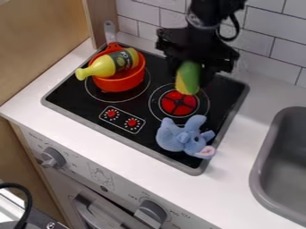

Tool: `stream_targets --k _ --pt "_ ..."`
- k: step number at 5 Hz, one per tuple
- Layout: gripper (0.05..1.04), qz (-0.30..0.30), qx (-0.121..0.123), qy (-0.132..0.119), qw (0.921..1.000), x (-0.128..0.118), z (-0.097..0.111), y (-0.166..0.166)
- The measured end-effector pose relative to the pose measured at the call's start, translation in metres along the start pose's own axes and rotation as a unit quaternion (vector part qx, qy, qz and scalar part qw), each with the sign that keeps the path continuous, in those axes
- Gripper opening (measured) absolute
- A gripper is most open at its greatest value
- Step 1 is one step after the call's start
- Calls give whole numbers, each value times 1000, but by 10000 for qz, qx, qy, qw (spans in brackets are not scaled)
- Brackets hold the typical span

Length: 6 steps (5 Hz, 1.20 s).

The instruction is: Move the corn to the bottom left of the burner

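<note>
My black gripper hangs over the back right part of the stove, shut on the corn. The corn is green on top and yellow toward its lower end, held roughly upright between the fingers. Its lower end shows just above the back edge of the red burner, in front of it in the view; whether it touches the stovetop is hard to tell.
An orange-red pot with a yellow bottle lying in it stands at the back left. A blue plush elephant sits at the stove's front right. A grey sink is at the right.
</note>
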State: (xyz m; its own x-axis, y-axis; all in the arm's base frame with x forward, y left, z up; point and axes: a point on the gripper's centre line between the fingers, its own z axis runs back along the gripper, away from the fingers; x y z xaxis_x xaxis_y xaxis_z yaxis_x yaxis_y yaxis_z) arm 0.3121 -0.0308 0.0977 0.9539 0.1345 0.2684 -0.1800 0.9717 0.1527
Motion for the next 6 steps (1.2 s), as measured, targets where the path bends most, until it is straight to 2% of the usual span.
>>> stream_targets --k 2,3,4,6 --pt "675 -259 -44 515 9983 -12 35 22" --pt "675 -613 -152 638 9960 -13 48 48" --pt "675 -990 -251 493 9935 -14 53 77" --pt "675 -1621 -192 464 9855 -17 43 117"
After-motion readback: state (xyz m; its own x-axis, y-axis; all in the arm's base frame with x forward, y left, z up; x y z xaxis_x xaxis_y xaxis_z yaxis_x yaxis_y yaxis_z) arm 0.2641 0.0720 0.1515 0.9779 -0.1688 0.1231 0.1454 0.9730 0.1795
